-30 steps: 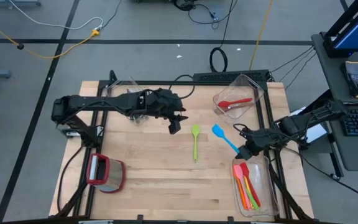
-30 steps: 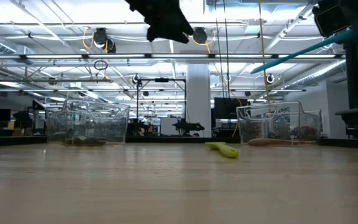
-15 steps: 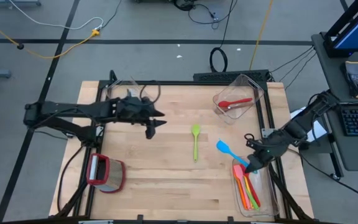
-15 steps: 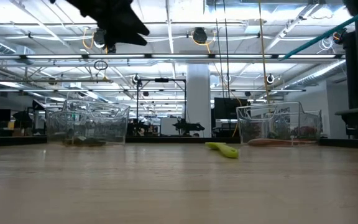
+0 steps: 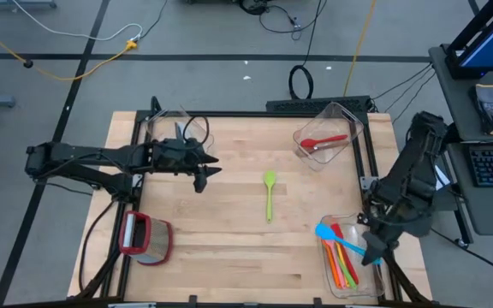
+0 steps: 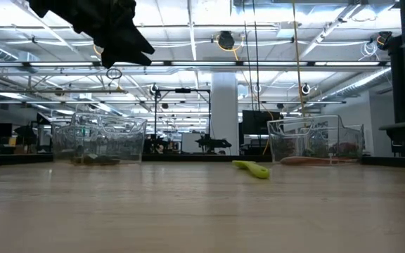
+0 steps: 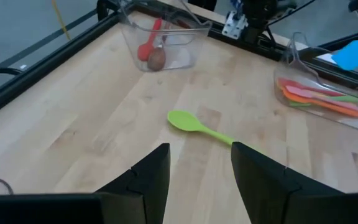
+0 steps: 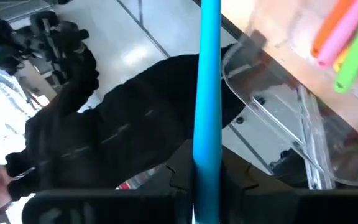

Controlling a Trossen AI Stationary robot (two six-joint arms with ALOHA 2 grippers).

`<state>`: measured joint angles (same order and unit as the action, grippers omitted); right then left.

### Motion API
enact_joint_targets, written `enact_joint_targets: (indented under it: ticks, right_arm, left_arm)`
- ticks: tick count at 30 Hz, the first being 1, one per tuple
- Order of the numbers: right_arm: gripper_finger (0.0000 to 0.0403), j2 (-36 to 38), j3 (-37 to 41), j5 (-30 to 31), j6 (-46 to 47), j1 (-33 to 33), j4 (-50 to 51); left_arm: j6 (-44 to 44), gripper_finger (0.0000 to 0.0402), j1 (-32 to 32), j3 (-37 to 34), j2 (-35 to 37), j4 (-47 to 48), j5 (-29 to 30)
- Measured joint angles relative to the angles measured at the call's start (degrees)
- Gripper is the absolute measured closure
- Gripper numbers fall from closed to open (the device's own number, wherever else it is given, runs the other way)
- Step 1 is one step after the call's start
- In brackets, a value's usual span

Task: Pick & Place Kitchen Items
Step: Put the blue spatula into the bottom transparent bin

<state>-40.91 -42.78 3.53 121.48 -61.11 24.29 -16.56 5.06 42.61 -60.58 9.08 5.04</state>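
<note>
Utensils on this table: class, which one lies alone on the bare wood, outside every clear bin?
The green spoon, mid-table. The red spoon sits in the far bin, several lie in the near bin, and the right claw holds the blue spatula.

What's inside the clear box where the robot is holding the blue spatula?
The clear bin holds red, orange, pink and green utensils. The blue spatula, gripped by the right gripper, hangs over them, hiding some.

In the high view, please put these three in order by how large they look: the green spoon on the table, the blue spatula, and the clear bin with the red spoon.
1. Clear bin holding the red spoon: largest.
2. Blue spatula: next, though the right tool hides part of it.
3. Green spoon: smallest.
</note>
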Motion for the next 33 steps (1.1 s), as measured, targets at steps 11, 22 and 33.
enact_joint_targets:
  ticks: [11,22,33]
  right_arm:
    - [0.0382,-8.3,0.0,11.6,8.3,-16.8,-2.9]
    - [0.0383,-16.4,0.0,11.3,8.4,-19.1,-5.6]
    - [0.0383,-16.9,0.0,11.2,8.2,-18.1,2.5]
  left_arm:
    - [-0.4,0.0229,0.9,-0.1,-0.1,-0.4,2.5]
    - [-3.1,0.0229,2.2,-0.1,-0.2,-0.9,2.6]
    - [-5.0,0.0229,1.4,-0.1,-0.2,-2.1,2.5]
